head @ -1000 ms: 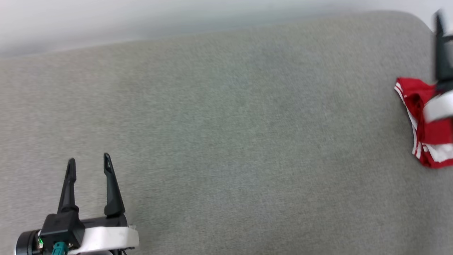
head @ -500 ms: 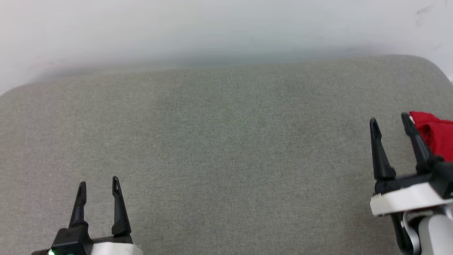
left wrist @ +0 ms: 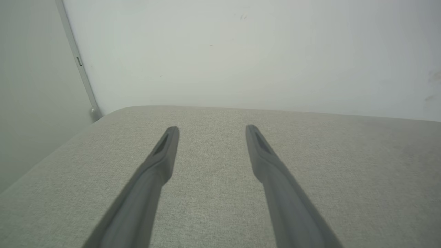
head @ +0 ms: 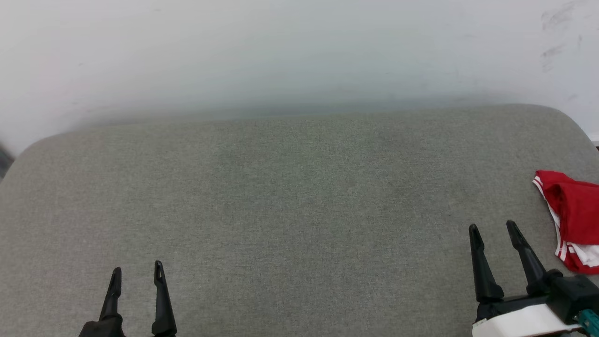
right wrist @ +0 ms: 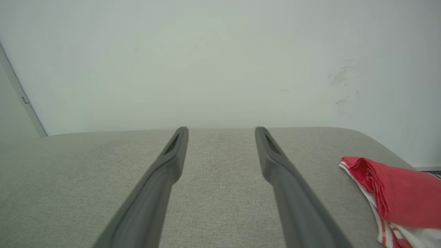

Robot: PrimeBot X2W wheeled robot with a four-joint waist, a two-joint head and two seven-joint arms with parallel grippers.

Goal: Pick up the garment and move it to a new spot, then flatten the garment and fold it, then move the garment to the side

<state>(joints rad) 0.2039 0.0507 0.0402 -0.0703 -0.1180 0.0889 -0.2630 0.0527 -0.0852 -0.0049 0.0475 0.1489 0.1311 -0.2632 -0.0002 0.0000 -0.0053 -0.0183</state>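
While the garment [head: 574, 213] lies bunched at the right edge of the grey table [head: 299, 210], the right gripper [head: 492, 227] stands just beside it, jaws apart and empty; the left gripper [head: 137, 267], likewise spread and empty, is towards the front-left corner.

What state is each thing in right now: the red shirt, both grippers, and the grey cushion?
garment: bunched in a folded bundle, lying at the cushion's right edge, not gripped.
left gripper: open, holding nothing, over bare cushion.
right gripper: open, holding nothing, beside the garment but apart from it.
grey cushion: flat, bears the garment on its right side.
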